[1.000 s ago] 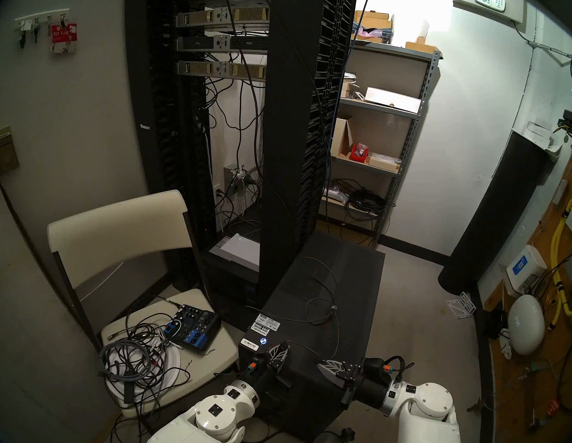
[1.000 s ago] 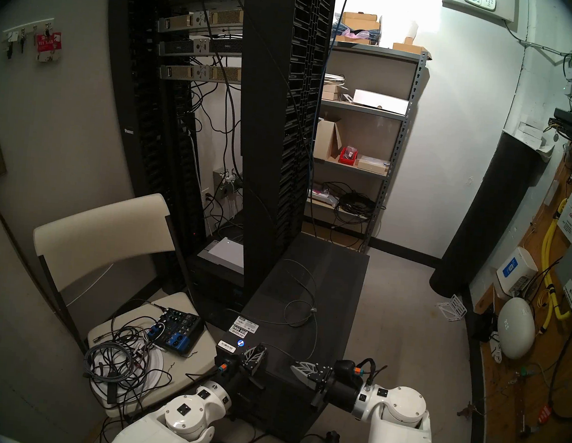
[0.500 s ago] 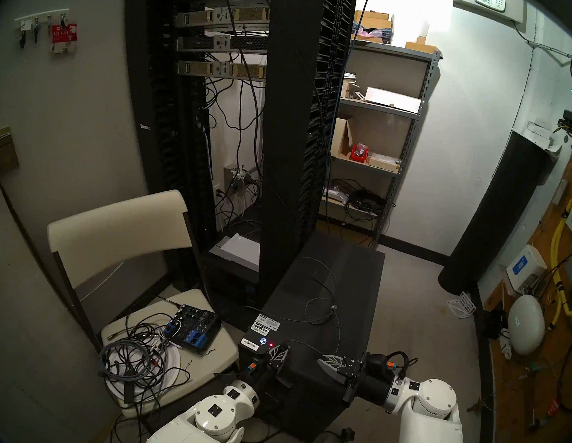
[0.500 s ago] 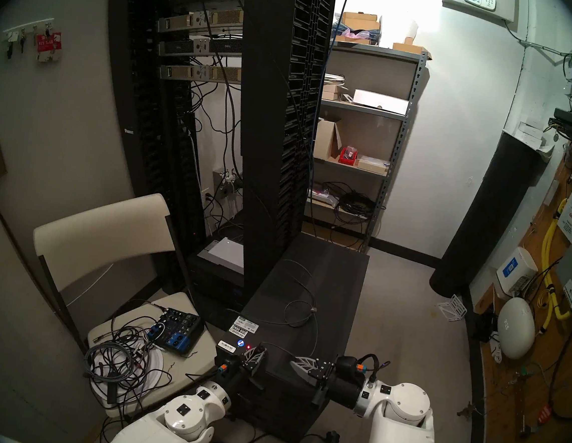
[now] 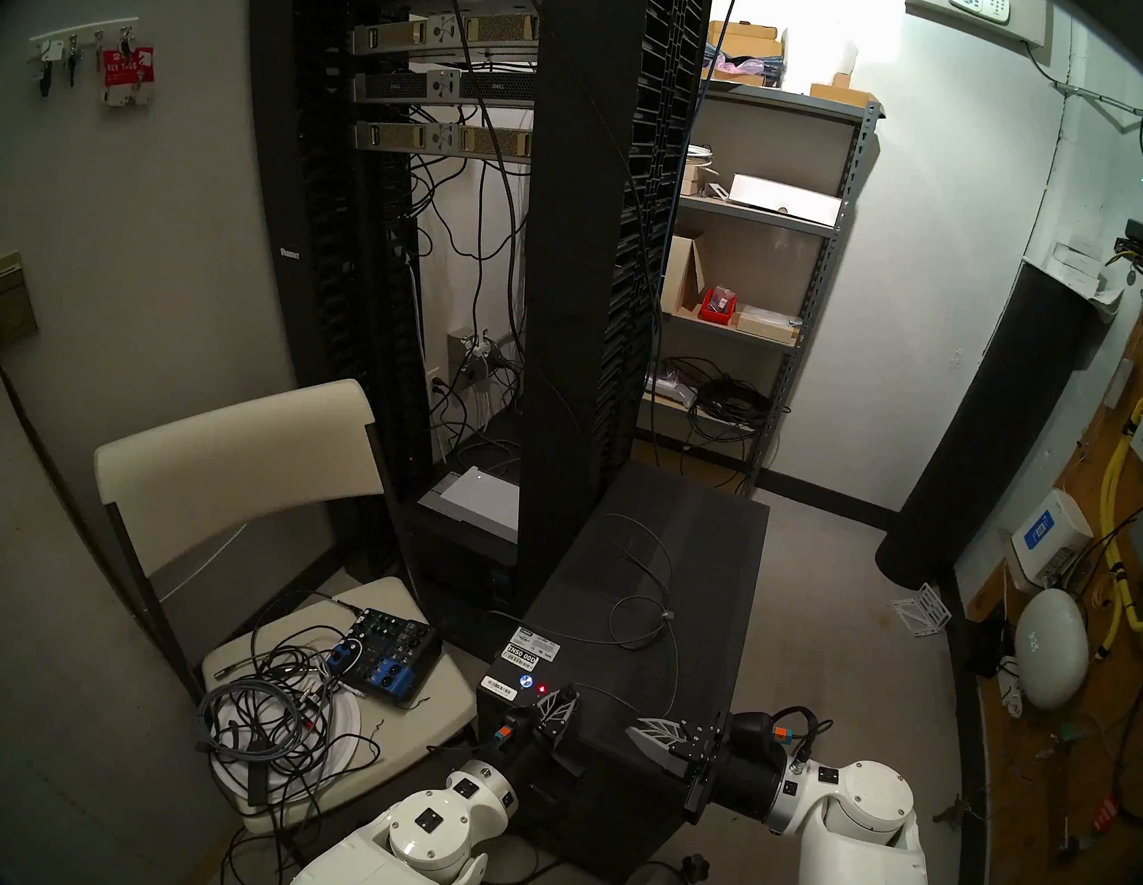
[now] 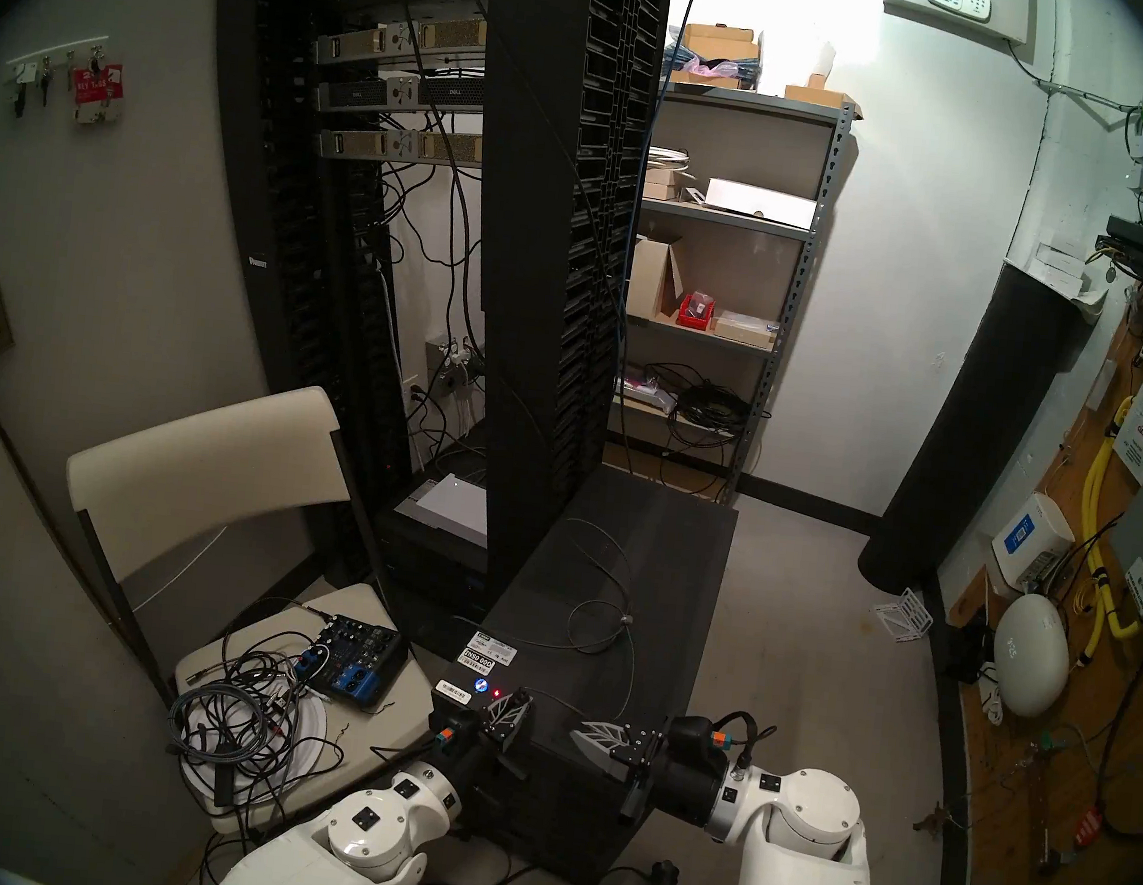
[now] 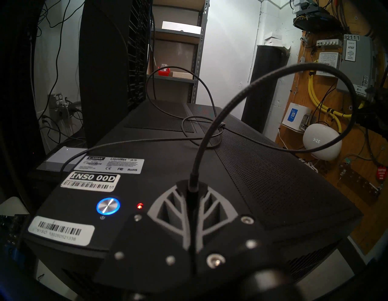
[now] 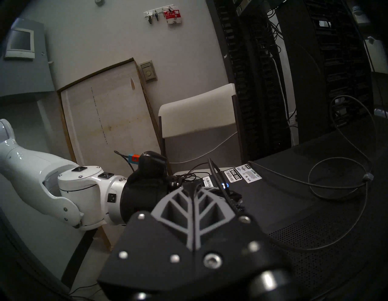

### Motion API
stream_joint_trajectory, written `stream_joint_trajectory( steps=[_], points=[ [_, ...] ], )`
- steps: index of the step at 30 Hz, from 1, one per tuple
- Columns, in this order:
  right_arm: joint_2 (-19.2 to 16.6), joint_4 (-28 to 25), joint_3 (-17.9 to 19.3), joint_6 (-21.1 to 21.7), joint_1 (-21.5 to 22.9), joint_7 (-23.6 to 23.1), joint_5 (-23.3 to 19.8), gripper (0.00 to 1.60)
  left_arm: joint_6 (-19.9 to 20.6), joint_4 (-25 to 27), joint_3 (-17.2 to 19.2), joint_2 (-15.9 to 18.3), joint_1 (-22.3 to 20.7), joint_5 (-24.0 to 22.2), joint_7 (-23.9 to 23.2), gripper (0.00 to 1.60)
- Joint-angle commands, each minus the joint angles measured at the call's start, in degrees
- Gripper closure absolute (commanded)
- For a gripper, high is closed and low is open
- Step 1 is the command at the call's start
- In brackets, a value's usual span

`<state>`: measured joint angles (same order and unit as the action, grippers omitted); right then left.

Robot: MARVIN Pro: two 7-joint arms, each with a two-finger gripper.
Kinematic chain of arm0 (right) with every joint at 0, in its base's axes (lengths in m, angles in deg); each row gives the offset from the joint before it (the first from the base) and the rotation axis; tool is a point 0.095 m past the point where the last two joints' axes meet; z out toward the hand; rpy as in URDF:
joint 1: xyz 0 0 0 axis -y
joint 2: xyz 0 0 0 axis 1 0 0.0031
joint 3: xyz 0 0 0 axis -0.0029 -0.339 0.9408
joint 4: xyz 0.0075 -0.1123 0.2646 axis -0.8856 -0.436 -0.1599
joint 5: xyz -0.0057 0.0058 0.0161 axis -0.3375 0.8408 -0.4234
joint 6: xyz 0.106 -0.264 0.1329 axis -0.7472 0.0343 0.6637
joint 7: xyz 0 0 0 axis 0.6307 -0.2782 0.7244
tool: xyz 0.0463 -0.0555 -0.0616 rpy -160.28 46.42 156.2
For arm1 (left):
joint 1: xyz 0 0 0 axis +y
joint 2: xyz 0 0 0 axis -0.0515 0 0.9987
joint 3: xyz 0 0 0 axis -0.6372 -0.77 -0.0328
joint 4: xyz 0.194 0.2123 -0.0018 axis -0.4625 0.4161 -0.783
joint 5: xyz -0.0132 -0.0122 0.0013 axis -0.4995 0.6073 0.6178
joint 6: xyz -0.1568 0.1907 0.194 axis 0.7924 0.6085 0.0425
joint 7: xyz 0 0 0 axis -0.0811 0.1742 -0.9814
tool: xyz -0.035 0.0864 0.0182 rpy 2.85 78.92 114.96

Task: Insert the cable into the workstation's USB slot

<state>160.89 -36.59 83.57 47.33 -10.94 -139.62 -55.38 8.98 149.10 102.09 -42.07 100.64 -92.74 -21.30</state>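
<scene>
In the head view the left gripper [image 5: 561,698] pinches the cable [image 5: 635,618] at the workstation [image 5: 653,578] front edge; the right gripper [image 5: 656,730], pressed together and empty, has lifted and edged toward it. The left wrist view shows the cable rising from the closed fingers [image 7: 168,210]; the USB slot is hidden, so press gently, plug squared. In the right wrist view cable loops lie slack on top.

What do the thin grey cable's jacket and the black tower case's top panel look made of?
Thin dark-grey cable: probably braided fabric sleeve, matte; a fine woven texture shows up close. Black tower workstation top: likely painted sheet metal, matte, punched with regular small holes; could be plastic.
</scene>
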Motion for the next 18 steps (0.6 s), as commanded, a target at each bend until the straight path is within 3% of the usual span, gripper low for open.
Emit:
stream_joint_trajectory(
  steps=[1, 5, 13, 18],
  points=[
    [-0.78, -2.53, -1.64, 1.18, -0.82, 0.02, -3.21, 1.42, 1.01, -1.01, -0.26, 0.38, 1.29, -0.11, 0.03, 1.60],
    [-1.86, -2.55, -3.57, 1.91, -1.33, 0.02, -3.86, 1.05, 0.96, -1.08, -0.40, 0.42, 1.23, -0.26, 0.04, 1.60],
    [-2.35, -1.94, -5.33, 1.52, -1.21, 0.02, -2.85, 1.03, 0.89, -1.07, -0.59, 0.50, 1.26, -0.43, 0.23, 1.60],
    [-2.45, 1.64, -7.28, -0.35, 0.62, 0.02, -0.97, 0.94, 0.82, -1.07, -0.77, 0.57, 1.24, -0.55, 0.31, 1.60]
  ],
)
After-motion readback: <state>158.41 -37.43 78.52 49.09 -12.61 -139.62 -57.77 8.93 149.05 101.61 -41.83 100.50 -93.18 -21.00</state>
